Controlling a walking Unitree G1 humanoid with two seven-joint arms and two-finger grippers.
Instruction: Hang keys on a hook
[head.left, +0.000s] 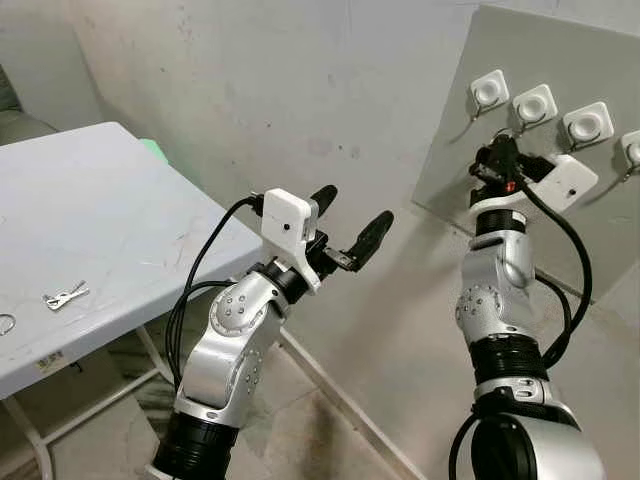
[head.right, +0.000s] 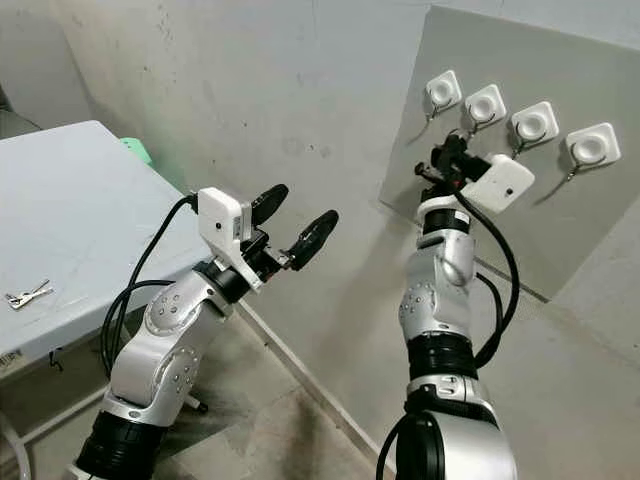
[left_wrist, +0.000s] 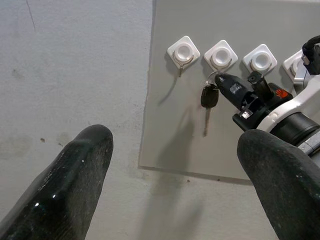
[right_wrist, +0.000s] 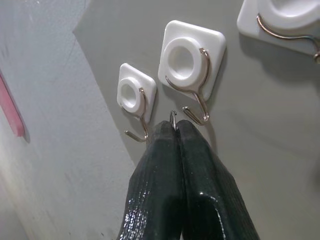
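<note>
The right gripper's (right_wrist: 176, 131) fingers (right_wrist: 150, 170) are pressed together, pinching a thin metal ring (right_wrist: 173, 119) between their tips. The ring sits just beside the curled tip of the second hook (right_wrist: 192, 82) on the grey board (head.right: 560, 230); whether it touches the wire I cannot tell. In the left wrist view a black-headed key (left_wrist: 209, 97) hangs from those fingers, blade down, in front of the board below that same hook.

The board leans against the wall and carries a row of white square hooks with wire loops. The first hook (right_wrist: 134, 97) is just beside the second, on the side toward the wall's bare stretch, and a third hook (right_wrist: 285, 20) sits on the second's other side. The right arm reaches up to the board, its wrist camera box close under the row.

Well away from the board, the left gripper (head.left: 345, 228) is raised in mid-air with its fingers (head.left: 372, 238) spread wide and nothing between them, aimed toward the board.

Farther still from the board stands a pale worktop (head.left: 110, 200). A second small bunch of keys (head.left: 65, 296) lies near its front edge, and part of a ring (head.left: 6, 324) shows near the same edge.
</note>
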